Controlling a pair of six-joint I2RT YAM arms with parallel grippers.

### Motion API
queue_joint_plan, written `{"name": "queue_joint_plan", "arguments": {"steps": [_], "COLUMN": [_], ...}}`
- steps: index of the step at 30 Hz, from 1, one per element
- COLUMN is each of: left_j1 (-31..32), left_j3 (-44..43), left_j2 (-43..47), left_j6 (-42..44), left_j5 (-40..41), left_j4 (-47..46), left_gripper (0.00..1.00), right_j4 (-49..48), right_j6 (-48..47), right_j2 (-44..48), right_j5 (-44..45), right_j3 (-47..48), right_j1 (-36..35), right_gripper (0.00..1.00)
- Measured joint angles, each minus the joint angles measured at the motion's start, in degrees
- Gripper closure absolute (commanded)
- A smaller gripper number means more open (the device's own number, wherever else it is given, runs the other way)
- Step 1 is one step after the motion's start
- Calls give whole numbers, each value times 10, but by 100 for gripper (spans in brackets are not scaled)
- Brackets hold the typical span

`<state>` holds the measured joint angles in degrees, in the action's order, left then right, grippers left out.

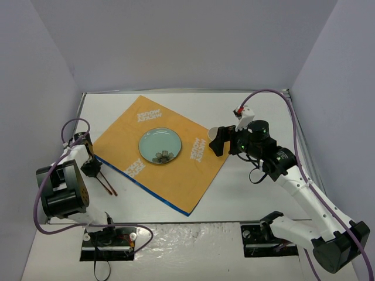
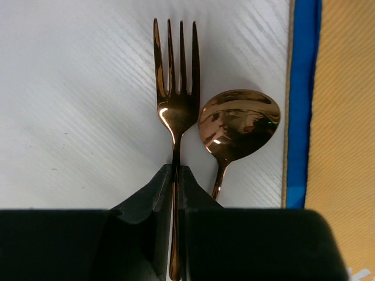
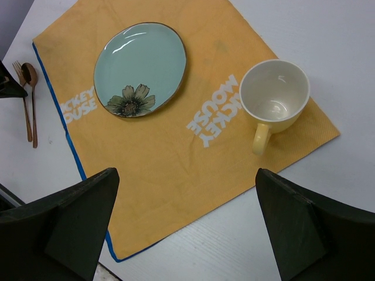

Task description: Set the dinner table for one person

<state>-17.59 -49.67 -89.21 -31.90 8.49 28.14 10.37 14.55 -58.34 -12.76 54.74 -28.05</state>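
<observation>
Closest in, the left gripper (image 2: 176,175) is clenched on the thin handle of a copper fork (image 2: 176,111), its jaws pinching well back from the tines, which probably leaves the head free to be lined up. A matching spoon (image 2: 239,124) lies just beside the fork, bowl up, on bare tabletop next to the blue edge (image 2: 304,99) of the orange cloth (image 2: 345,117); this looks like the cutlery spot on the left of the setting (whether the fork rests on the surface or is lifted, I cannot tell). The right gripper (image 3: 186,175) hangs with jaws wide apart and empty above the cloth, where a flowered pale-green plate (image 3: 140,67) sits near the middle and a cream cup (image 3: 274,92) stands upright at the right corner. The dinner table (image 1: 258,199) is matte white and lies under everything, enclosed by plain lavender-grey walls (image 1: 176,41).
</observation>
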Motion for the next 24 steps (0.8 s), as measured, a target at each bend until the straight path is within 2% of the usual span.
{"name": "queue_joint_plan", "arguments": {"steps": [8, 16, 20, 24], "left_j1": [-12, -7, 29, 99], "left_j3": [-1, -59, -128, -201], "left_j2": [12, 91, 104, 69], "left_j6": [-2, 5, 42, 111], "left_j5": [55, 95, 99, 93], "left_j4": [72, 130, 130, 105], "left_gripper": [100, 100, 100, 100], "right_j4": [2, 3, 6, 6], "right_j6": [-1, -1, -1, 0], "right_j2": [6, 10, 10, 10], "right_j5": [1, 0, 0, 0], "right_j3": [0, 1, 8, 19], "right_j1": [-2, -5, -5, -5], "right_gripper": [1, 1, 1, 1]}}
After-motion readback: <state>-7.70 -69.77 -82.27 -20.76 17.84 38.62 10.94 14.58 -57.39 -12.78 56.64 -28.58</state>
